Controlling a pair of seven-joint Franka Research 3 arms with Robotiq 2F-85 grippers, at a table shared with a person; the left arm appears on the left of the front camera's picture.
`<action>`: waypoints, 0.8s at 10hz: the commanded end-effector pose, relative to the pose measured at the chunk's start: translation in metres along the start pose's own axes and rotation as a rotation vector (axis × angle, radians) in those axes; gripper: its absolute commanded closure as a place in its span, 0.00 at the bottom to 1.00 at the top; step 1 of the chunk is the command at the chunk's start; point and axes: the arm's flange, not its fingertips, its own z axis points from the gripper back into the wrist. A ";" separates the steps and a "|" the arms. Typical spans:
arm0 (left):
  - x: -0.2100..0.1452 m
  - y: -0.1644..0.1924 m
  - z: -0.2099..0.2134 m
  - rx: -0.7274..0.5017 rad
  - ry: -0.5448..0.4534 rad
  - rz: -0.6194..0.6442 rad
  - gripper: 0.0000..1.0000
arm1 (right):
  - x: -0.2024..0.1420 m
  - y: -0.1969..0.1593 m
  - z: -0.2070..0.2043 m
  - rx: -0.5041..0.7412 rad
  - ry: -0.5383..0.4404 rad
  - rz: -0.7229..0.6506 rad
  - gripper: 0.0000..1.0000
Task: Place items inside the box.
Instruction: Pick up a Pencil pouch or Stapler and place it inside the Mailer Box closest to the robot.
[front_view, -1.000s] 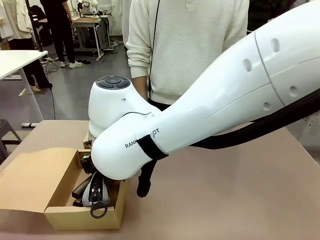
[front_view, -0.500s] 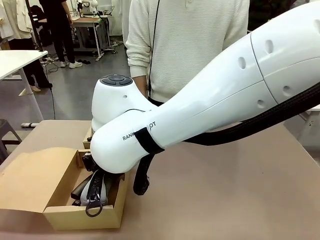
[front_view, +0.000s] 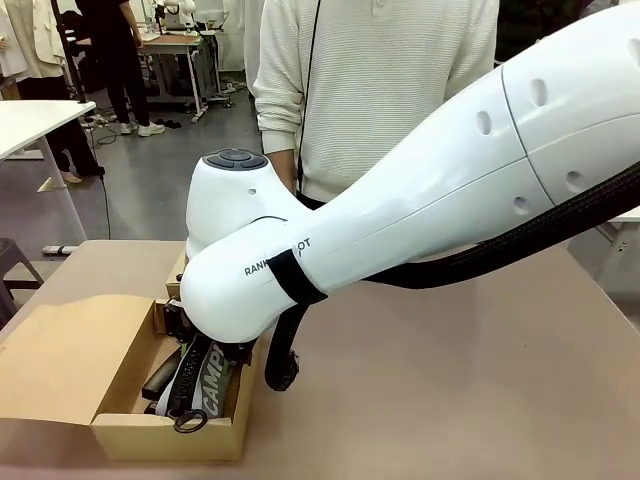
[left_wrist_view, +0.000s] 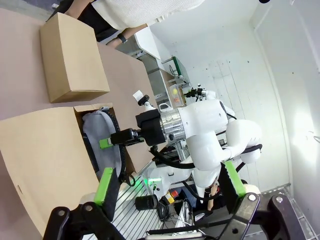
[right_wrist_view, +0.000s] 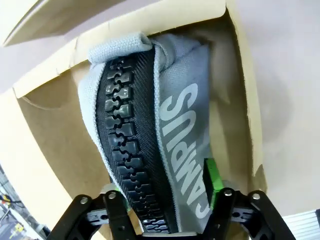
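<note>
The box (front_view: 120, 432) stands open at the table's front left, its flap lid folded out to the left. A grey zippered pouch (front_view: 210, 375) printed "CAMPUS" leans inside it, beside a dark item (front_view: 163, 378). My right arm (front_view: 350, 260) reaches across over the box. In the right wrist view the right gripper (right_wrist_view: 162, 192) straddles the near end of the pouch (right_wrist_view: 180, 125), jaws apart, the right green pad (right_wrist_view: 212, 180) close against the fabric. In the left wrist view the left gripper (left_wrist_view: 167, 172) is open and holds nothing, looking from a distance at the right gripper (left_wrist_view: 117, 140) and the pouch (left_wrist_view: 97, 132).
A smaller closed cardboard box (left_wrist_view: 70, 55) sits just beyond the open one. A person (front_view: 380, 90) in a pale sweater stands at the far edge. The right arm's black cable (front_view: 283, 360) loops at the wrist, above the tabletop. Bare table spreads to the right.
The pouch has tipped from upright on its edge to leaning with its "CAMPUS" print showing. The right arm's jaws opened.
</note>
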 end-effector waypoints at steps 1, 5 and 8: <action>-0.003 -0.001 0.000 0.000 -0.002 -0.017 0.00 | 0.001 -0.009 0.010 0.002 0.004 -0.003 0.00; -0.003 -0.001 0.000 0.000 -0.002 -0.017 0.00 | -0.002 -0.056 0.077 0.196 0.109 0.113 0.00; -0.003 -0.001 0.000 0.000 -0.002 -0.017 0.00 | 0.019 -0.157 0.144 0.352 0.219 0.255 0.00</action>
